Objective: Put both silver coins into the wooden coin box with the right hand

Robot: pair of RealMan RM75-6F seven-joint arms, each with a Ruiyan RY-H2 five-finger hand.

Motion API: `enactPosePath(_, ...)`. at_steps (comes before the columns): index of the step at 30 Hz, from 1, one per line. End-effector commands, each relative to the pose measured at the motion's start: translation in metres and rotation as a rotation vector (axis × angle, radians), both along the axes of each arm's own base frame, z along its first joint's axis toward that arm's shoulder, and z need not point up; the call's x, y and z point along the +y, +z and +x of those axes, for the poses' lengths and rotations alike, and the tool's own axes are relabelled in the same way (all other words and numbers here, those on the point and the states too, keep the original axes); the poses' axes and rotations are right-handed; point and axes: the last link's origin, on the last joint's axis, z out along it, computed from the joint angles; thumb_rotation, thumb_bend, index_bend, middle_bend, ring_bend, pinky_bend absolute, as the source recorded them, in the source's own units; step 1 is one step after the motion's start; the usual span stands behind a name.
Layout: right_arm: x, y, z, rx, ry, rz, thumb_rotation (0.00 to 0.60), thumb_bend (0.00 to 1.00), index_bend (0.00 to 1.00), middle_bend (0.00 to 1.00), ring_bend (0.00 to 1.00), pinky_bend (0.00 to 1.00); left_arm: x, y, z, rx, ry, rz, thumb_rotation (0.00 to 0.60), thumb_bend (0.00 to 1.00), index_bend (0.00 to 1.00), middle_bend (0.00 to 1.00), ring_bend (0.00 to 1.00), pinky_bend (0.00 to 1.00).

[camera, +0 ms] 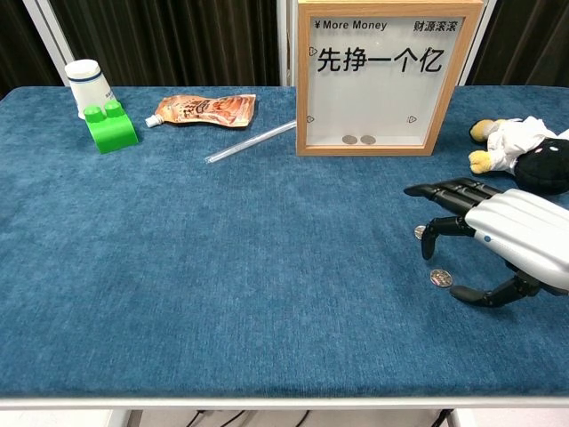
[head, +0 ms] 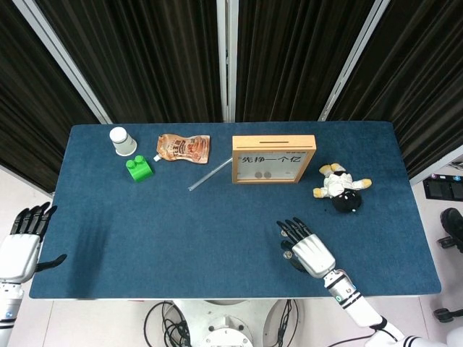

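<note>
Two silver coins lie on the blue table at front right. In the chest view the near coin shows in full. The far coin is half hidden behind a fingertip. My right hand hovers over them from the right, fingers spread and thumb low beside the near coin, holding nothing. In the head view the right hand partly covers both coins. The wooden coin box stands upright at the back centre, with two coins behind its window. My left hand hangs open off the table's left edge.
A white cup, a green brick, an orange pouch and a clear straw lie at the back left. A plush toy lies right of the box, just behind my right hand.
</note>
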Motion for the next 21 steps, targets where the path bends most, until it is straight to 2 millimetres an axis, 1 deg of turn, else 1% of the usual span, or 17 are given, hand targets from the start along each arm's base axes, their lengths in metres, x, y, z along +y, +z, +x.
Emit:
enactPosePath(1, 0.0002, -0.0011, -0.0011, 0.003, -0.005, 0.005, 0.6, 0.14, 0.44, 0.0, 0.0, 0.0, 0.0, 0.0001, 0.0001, -0.002, 0.0, -0.001, 0.6, 0.04, 0.04, 0.0, 0.0, 0.0)
enactPosePath(11, 0.0016, -0.0011, -0.0038, 0.0, -0.013, 0.006, 0.6, 0.14, 0.5, 0.0, 0.0, 0.0, -0.0013, 0.0005, 0.0008, -0.006, 0.001, -0.004, 0.6, 0.04, 0.04, 0.0, 0.0, 0.0)
enactPosePath(18, 0.0022, -0.0009, -0.0069, 0.007, -0.022, 0.007, 0.6, 0.14, 0.5, 0.0, 0.0, 0.0, -0.0023, 0.0, 0.001, -0.006, 0.002, -0.008, 0.6, 0.04, 0.04, 0.0, 0.0, 0.0)
enactPosePath(21, 0.0026, -0.0016, -0.0076, 0.009, -0.024, 0.016, 0.6, 0.14, 0.46, 0.0, 0.0, 0.0, -0.0027, -0.0001, 0.001, -0.006, 0.004, -0.009, 0.6, 0.04, 0.04, 0.0, 0.0, 0.0)
